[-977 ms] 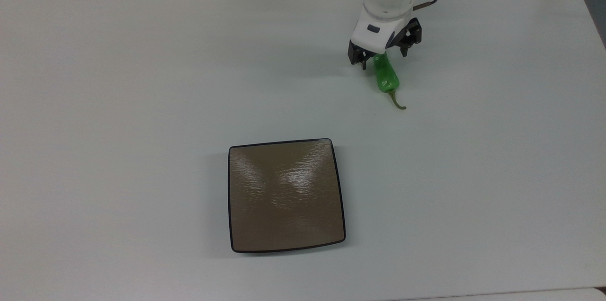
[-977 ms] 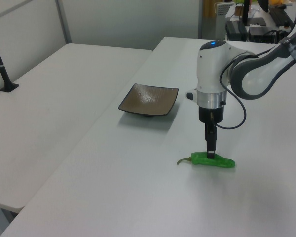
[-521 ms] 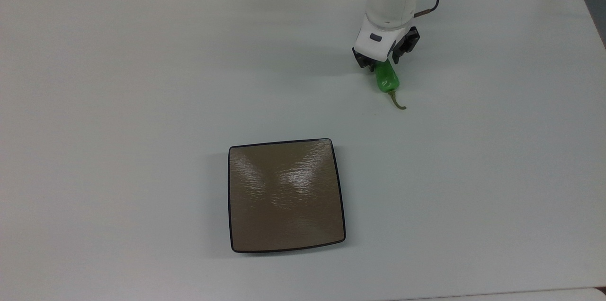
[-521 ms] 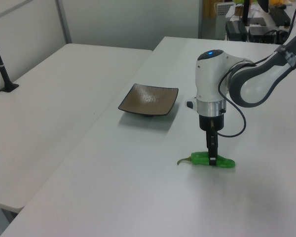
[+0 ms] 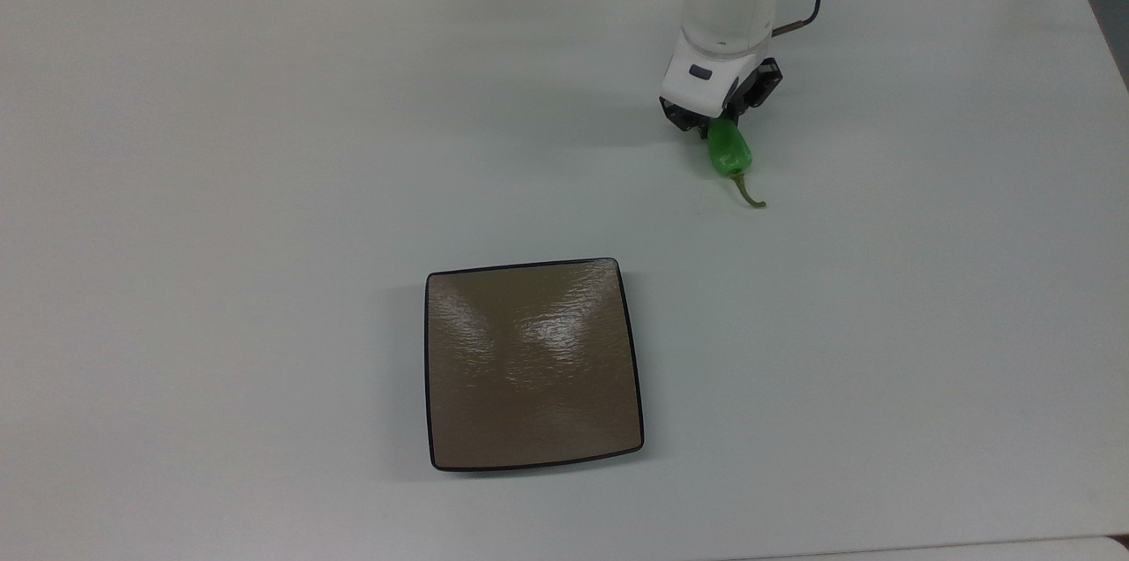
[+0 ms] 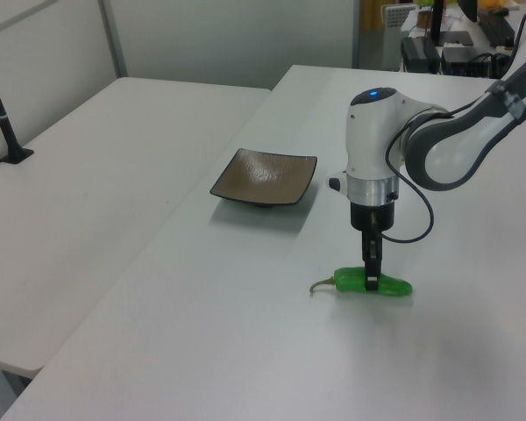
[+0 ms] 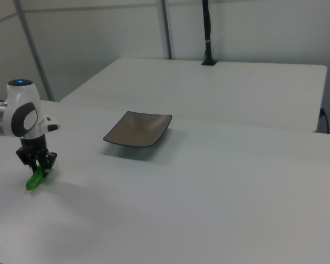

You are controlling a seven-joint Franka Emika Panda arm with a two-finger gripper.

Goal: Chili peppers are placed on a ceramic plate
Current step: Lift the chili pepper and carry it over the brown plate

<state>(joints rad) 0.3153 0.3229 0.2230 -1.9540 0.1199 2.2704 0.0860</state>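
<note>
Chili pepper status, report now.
Claw shut on the glossy green chili pepper, pepper low at the white table. Square brown ceramic plate bare, apart from it. Nothing between them.

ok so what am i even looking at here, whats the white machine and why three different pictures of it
The white machine is a robot arm; the black two-fingered claw at its tip does the grasping. The three pictures show one moment from three cameras: the top view looks down on the white table, and the left and right views look across it from the sides.

Two things are on the table. A green chili pepper with a thin curved stem is right under the arm, and the claw is closed on it near its middle. The pepper sits low, at or just above the tabletop. A square brown ceramic plate with a black rim sits apart from it, with nothing on it.

The likely plan is to carry the pepper to that plate.
</note>
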